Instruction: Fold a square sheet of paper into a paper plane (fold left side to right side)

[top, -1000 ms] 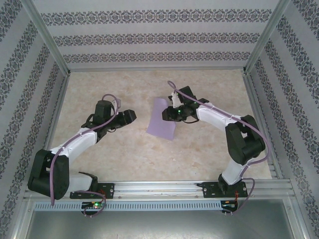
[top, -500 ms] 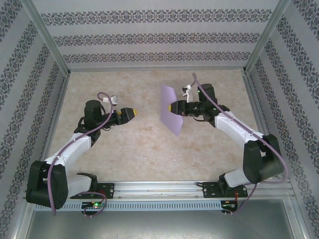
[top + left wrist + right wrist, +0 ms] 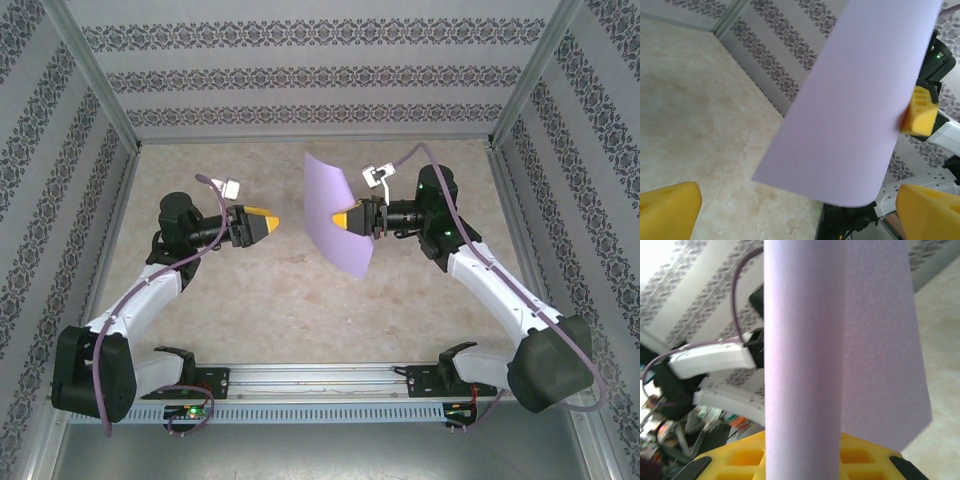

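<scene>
Sheet of thin lavender-purple paper, bowed and clear of the beige marbled tabletop, pinched at one edge by the right gripper. The left gripper, jaws spread wide and empty, faces the sheet from nearby without touching it.

Lavender square sheet of paper aloft over beige table, right pincer at its edge, left pincer spread wide

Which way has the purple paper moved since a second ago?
Yes: the paper rose off the table toward the back wall, held by the right claw.
</scene>
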Controlling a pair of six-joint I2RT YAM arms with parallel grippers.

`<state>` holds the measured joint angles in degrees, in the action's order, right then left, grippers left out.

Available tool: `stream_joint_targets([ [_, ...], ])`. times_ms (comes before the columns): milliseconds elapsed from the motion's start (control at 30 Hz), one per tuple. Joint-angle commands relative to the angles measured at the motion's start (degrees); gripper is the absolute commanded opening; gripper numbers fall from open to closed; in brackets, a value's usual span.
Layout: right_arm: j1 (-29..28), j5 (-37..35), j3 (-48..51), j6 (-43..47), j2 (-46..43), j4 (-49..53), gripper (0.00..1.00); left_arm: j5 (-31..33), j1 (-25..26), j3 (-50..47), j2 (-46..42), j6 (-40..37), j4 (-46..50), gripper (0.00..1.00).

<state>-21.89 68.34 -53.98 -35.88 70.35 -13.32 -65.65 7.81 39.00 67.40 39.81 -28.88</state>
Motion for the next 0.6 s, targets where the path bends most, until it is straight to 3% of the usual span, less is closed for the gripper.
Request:
stream_joint_targets([
  [0,-2.72,4.65,-3.19,0.27,-0.71,-2.59,0.23,-4.71,0.68,3.83,-1.07,-1.87,-3.20,0.99],
  [267,-4.21,2.73,-6.63,0.98,3.46,-1.52,0.23,-9.38,3.70,5.99,-0.90,-0.16,-8.27,0.99],
  [333,-4.30,2.54,-7.31,1.33,4.76,-1.14,0.23,-10.44,4.65,6.14,-0.76,0.52,-9.60,0.94],
  [400,-4.30,2.24,-7.87,1.94,5.85,-0.42,0.23,-11.20,5.35,6.33,-0.51,1.01,-10.27,0.84],
  [567,-4.13,1.33,-8.68,3.39,7.41,1.29,0.24,-11.37,5.72,6.44,-0.18,0.55,-9.45,0.41],
])
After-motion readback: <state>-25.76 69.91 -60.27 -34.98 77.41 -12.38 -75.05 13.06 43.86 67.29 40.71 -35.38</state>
